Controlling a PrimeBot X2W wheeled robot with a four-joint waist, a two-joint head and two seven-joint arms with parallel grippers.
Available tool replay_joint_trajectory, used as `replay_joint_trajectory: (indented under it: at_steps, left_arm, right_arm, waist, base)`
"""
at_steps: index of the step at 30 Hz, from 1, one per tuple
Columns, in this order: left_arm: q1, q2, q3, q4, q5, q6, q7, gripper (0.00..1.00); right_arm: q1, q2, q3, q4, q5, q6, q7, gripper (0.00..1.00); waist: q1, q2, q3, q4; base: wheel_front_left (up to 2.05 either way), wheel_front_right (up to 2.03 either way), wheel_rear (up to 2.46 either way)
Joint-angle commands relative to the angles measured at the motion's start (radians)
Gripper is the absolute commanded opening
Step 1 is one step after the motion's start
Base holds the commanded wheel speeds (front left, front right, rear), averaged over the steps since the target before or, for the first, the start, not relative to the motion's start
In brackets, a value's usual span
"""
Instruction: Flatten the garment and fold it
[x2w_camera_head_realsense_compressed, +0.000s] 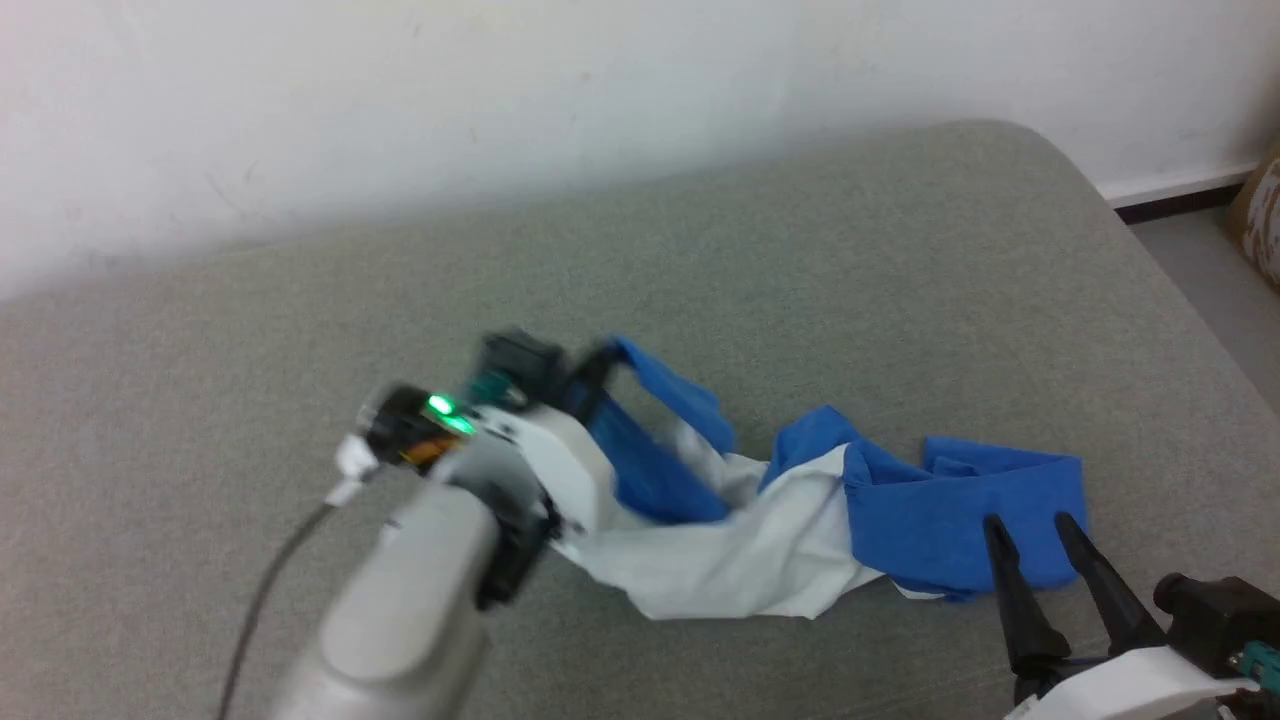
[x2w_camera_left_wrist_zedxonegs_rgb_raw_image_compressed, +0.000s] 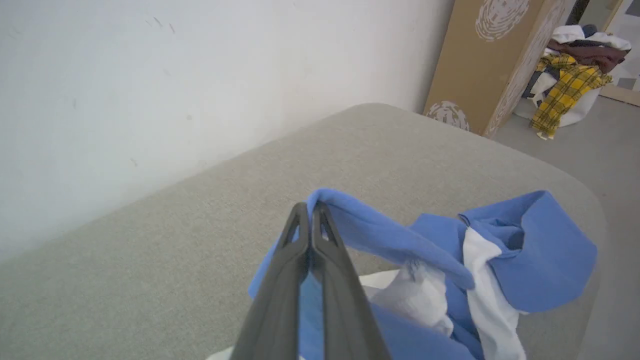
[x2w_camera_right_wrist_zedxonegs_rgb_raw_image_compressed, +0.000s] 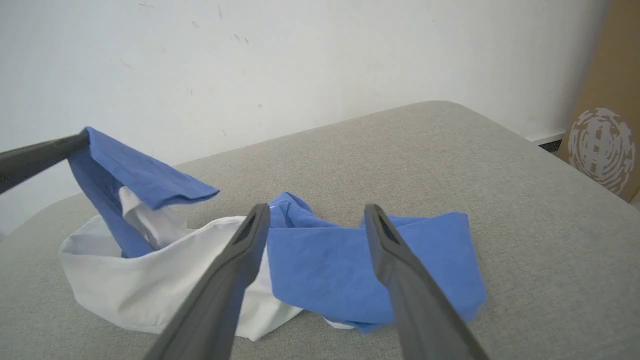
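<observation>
Beyond garment (x2w_camera_left_wrist_zedxonegs_rgb_raw_image_compressed: 540, 260), box (x2w_camera_left_wrist_zedxonegs_rgb_raw_image_compressed: 470, 60) with round emblem (x2w_camera_left_wrist_zedxonegs_rgb_raw_image_compressed: 446, 115)

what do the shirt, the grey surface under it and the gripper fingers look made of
Shirt: soft matte knit, probably cotton jersey; it creases and hangs limp where lifted.
Surface: grey woven upholstery cloth, seemingly over padding; fine weave, rounded edge.
Fingers: dark matte plastic or rubber, hard to tell which; smooth, with moulded slots near the tips.

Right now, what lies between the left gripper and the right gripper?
The crumpled garment, one blue part pinched by the shut left gripper, spreads toward the open right gripper; the head view shows this.
</observation>
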Motion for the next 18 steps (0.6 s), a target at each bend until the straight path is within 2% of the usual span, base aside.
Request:
replay_joint_trajectory:
  at_steps: [1, 6, 11, 15, 18]
  left_arm:
    - [-0.030, 0.026, 0.032, -0.014, 0.004, 0.021, -0.031, 0.00]
    - [-0.043, 0.127, 0.189, -0.079, -0.016, 0.121, -0.133, 0.00]
    - [0.144, 0.217, 0.364, -0.145, -0.069, 0.260, -0.146, 0.00]
    - [0.365, 0.231, 0.472, -0.183, -0.128, 0.348, -0.112, 0.00]
    - [0.493, 0.222, 0.514, -0.203, -0.156, 0.385, -0.093, 0.00]
  right_arm:
    - [0.013, 0.003, -0.006, -0.003, 0.003, -0.001, 0.006, 1.00]
    - [0.019, 0.003, -0.028, -0.011, 0.014, -0.001, 0.009, 1.00]
    - [0.028, 0.003, -0.038, -0.002, 0.032, -0.001, 0.006, 1.00]
    - [0.023, 0.003, -0.042, 0.012, 0.043, -0.001, -0.004, 1.00]
    - [0.017, 0.003, -0.048, 0.021, 0.046, -0.001, -0.008, 1.00]
  waist:
    - [0.0000, 0.0000, -0.012, -0.006]
    - [0.0000, 0.0000, 0.011, -0.001]
    - [0.0000, 0.0000, 0.031, 0.011]
    - [0.0000, 0.0000, 0.050, 0.027]
    - [0.0000, 0.0000, 0.062, 0.044]
  base:
    - [0.00, 0.00, 0.00]
    - [0.00, 0.00, 0.00]
    - [0.00, 0.00, 0.00]
    - [0.00, 0.00, 0.00]
    - [0.00, 0.00, 0.00]
